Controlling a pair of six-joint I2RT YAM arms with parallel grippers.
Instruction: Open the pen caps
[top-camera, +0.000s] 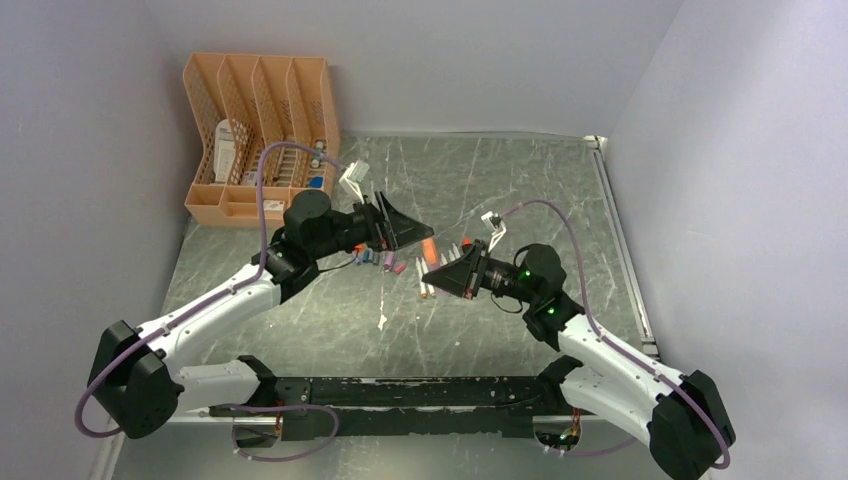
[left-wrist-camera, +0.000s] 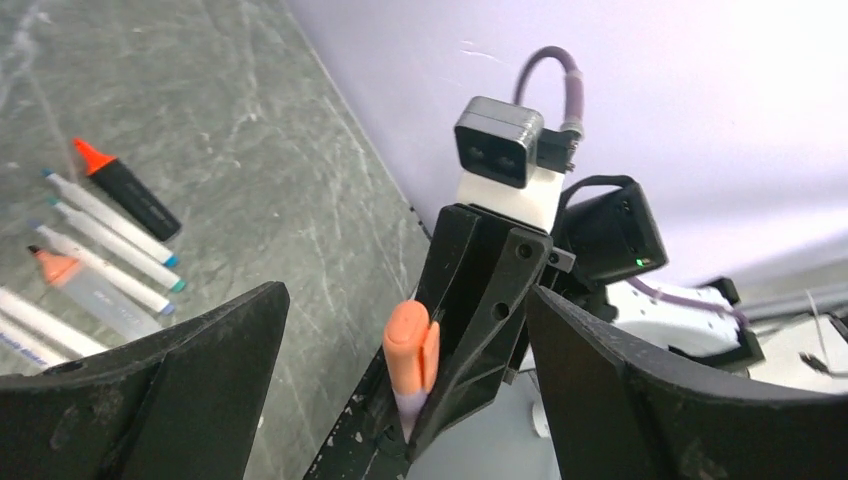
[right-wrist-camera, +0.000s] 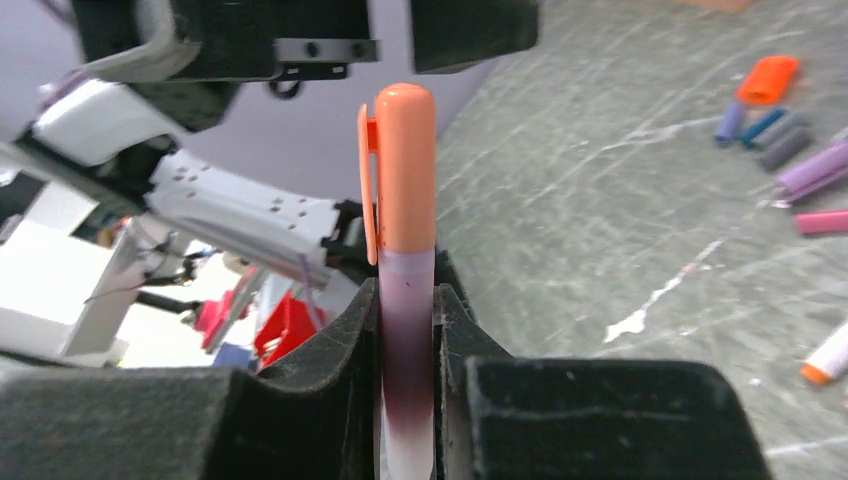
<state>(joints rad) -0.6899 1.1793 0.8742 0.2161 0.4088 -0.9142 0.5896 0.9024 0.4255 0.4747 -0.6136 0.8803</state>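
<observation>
Right hand (right-wrist-camera: 405, 300) clamps a pen (right-wrist-camera: 405, 400) upright, orange cap (right-wrist-camera: 405, 165) still on it, left hand (left-wrist-camera: 405, 380) spread wide facing it; several loose caps (right-wrist-camera: 768, 78) already lie on the desk (right-wrist-camera: 600, 200), so partway done.

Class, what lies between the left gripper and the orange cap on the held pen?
Only air. The right wrist view shows a bare gap above the orange cap on the pen; the left wrist view shows the left gripper open, clear of it.

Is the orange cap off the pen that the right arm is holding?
No, the orange cap sits on top of the pen barrel gripped in the right tool.
</observation>
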